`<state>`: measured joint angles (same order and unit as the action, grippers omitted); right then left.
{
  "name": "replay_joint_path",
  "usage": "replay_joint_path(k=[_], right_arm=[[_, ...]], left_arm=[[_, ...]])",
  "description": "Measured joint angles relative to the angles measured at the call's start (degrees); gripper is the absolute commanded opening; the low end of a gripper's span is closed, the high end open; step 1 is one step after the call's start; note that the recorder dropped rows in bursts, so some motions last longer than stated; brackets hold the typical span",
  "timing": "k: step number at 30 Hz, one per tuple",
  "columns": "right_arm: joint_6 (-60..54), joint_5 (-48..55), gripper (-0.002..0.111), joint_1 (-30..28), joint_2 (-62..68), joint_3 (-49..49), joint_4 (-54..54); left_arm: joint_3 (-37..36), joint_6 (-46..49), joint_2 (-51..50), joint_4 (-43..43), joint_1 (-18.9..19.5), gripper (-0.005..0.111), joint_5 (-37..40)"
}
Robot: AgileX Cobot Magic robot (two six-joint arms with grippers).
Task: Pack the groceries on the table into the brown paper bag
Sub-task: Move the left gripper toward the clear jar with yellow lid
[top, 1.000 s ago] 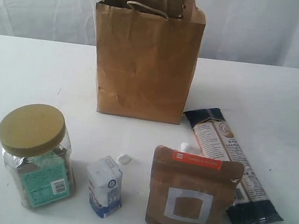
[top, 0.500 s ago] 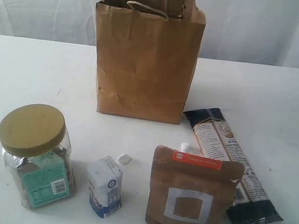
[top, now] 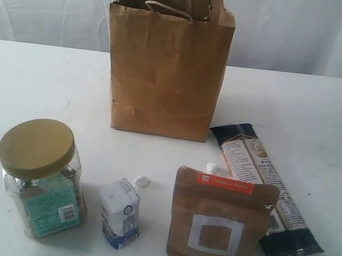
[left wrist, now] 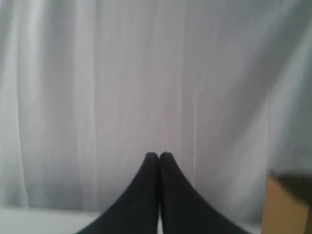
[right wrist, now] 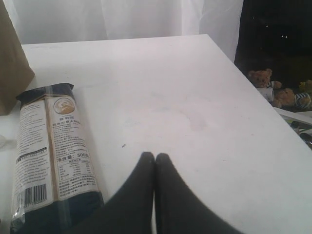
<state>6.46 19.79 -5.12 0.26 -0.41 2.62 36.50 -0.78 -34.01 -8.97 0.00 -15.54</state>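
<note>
While my left gripper (left wrist: 159, 155) and right gripper (right wrist: 154, 156) are pinched together, empty, the tan-lidded clear jar (top: 39, 180), white-blue carton (top: 120, 212), brown pouch (top: 219, 218) and long dark packet (top: 265, 184) are sitting unpacked before the creased brown paper bag (top: 165, 71).

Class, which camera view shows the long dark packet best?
The exterior view: the long dark packet lies there end to end, with only its edge hidden by the brown pouch. The right wrist view shows its label closer but crops one end. The left wrist view shows none of it.
</note>
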Motion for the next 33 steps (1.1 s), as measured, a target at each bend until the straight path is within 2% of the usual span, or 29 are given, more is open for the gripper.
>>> replay_joint_path(k=[4,8,12,16,22,26,29,33], right_arm=[[0.0,0.0,0.000,0.0,0.0,0.0,0.0],[0.0,0.0,0.000,0.0,0.0,0.0,0.0],[0.0,0.0,0.000,0.0,0.0,0.0,0.0],[0.0,0.0,0.000,0.0,0.0,0.0,0.0],[0.0,0.0,0.000,0.0,0.0,0.0,0.0],[0.0,0.0,0.000,0.0,0.0,0.0,0.0],[0.0,0.0,0.000,0.0,0.0,0.0,0.0],[0.0,0.0,0.000,0.0,0.0,0.0,0.0]], left_arm=[[3.4,-1.3,-9.8,6.2,0.0,0.000,17.5],[3.6,1.9,-14.2,4.5,0.0,0.000,34.4],[3.6,5.8,-15.2,-4.3,0.0,0.000,46.2],[3.7,9.6,-15.3,-15.5,0.0,0.000,53.0],[3.8,23.4,-15.3,-32.8,0.0,0.000,70.4],[1.3,34.6,-15.3,-46.4,0.0,0.000,74.9],[-5.5,44.5,-15.3,-59.0,-0.5,0.000,75.6],[-15.9,51.2,-15.3,-64.9,-3.4,0.000,71.0]])
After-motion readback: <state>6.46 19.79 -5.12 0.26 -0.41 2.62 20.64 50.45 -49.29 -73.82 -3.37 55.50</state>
